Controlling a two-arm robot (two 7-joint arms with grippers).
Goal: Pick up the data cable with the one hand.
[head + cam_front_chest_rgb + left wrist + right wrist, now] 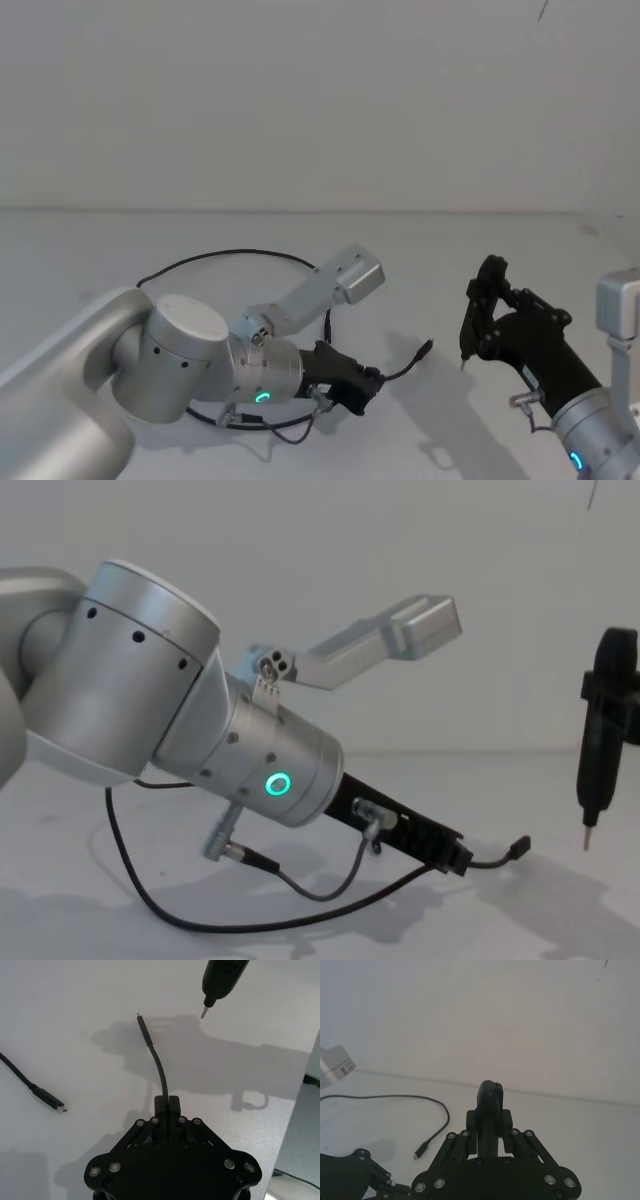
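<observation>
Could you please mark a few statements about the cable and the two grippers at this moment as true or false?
1. The left gripper is shut on the cable near one end. True.
2. The right gripper holds the cable's other end. False: it holds a pen tool, and the other plug lies on the table.
3. The pen tool's tip touches the held end of the cable. False: the tip hangs apart from it.
4. Part of the cable lies in a loop on the table beyond the left arm. True.
</observation>
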